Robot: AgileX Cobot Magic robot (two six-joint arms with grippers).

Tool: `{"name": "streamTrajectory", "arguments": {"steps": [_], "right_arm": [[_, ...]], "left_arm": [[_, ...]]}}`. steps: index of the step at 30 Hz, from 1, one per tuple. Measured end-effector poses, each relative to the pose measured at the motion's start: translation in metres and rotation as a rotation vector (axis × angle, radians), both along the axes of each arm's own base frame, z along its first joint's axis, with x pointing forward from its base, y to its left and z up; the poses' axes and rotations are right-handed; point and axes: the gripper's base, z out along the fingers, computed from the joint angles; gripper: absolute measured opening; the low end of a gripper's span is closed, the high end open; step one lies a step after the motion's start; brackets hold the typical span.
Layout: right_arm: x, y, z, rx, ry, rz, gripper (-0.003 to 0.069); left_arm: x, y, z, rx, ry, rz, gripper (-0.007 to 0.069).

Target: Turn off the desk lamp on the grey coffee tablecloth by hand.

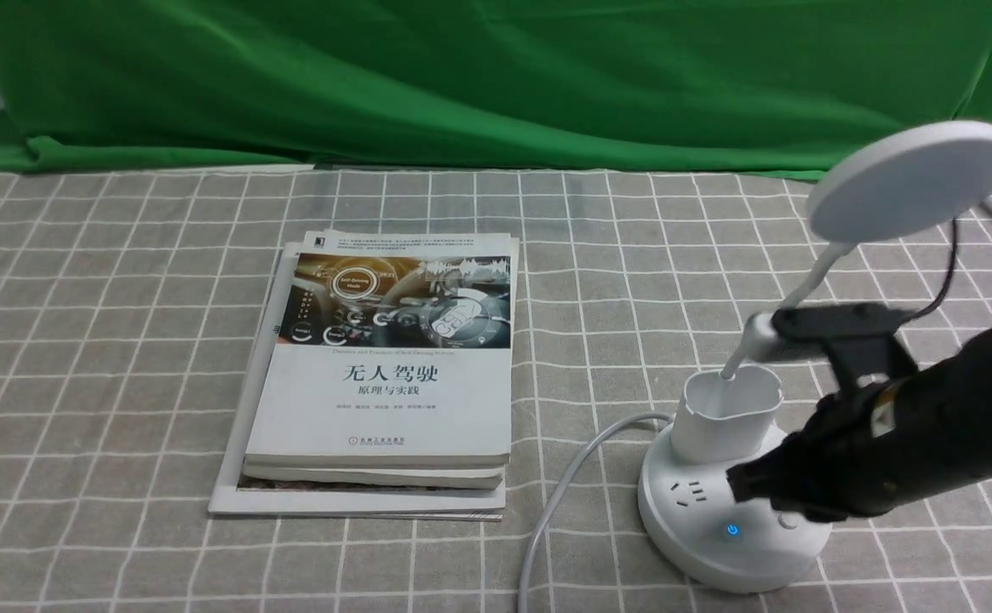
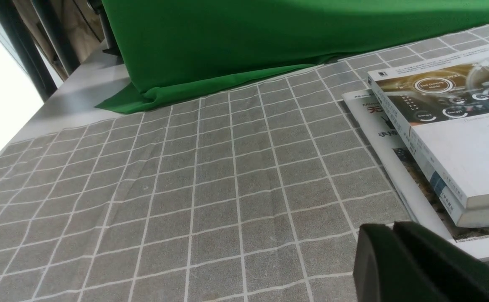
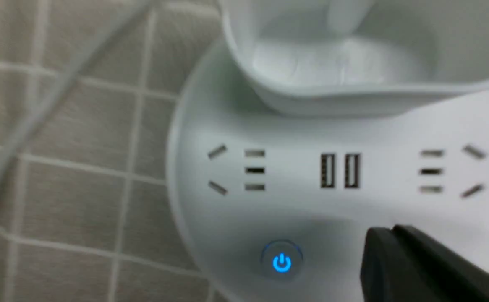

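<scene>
The white desk lamp stands on the grey checked tablecloth at the right. Its disc head sits on a thin neck above the cup holder and the round base. A power button on the base glows blue, and it also shows in the right wrist view. My right gripper is shut and empty, and it hovers low over the base. In the right wrist view its tips are just beside the blue button. My left gripper is shut and empty over the cloth, next to the books.
A stack of books lies mid-table, also in the left wrist view. The lamp's white cable runs from the base to the front edge. A black cable hangs behind the lamp. A green cloth covers the back.
</scene>
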Motion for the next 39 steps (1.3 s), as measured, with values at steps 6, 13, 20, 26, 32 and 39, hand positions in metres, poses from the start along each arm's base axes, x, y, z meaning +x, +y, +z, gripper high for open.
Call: {"name": "streamTrajectory", "arguments": {"steps": [6, 13, 20, 26, 32, 39], "right_arm": [[-0.019, -0.014, 0.03, -0.06, -0.036, 0.056, 0.0038], [-0.053, -0.068, 0.051, -0.131, -0.126, -0.017, 0.0034], [-0.116, -0.091, 0.074, 0.02, -0.638, -0.07, 0.0034], [-0.156, -0.101, 0.068, 0.086, -0.93, -0.067, 0.0036], [-0.182, -0.107, 0.069, 0.189, -1.069, -0.115, 0.0038], [-0.184, -0.107, 0.07, 0.226, -1.092, -0.13, 0.0038]], "left_arm": [[0.0, 0.0, 0.0, 0.0, 0.0, 0.0, 0.002], [0.0, 0.0, 0.0, 0.0, 0.0, 0.0, 0.002], [0.0, 0.0, 0.0, 0.0, 0.0, 0.0, 0.002], [0.0, 0.0, 0.0, 0.0, 0.0, 0.0, 0.002], [0.0, 0.0, 0.0, 0.0, 0.0, 0.0, 0.002], [0.0, 0.0, 0.0, 0.001, 0.0, 0.0, 0.002]]}}
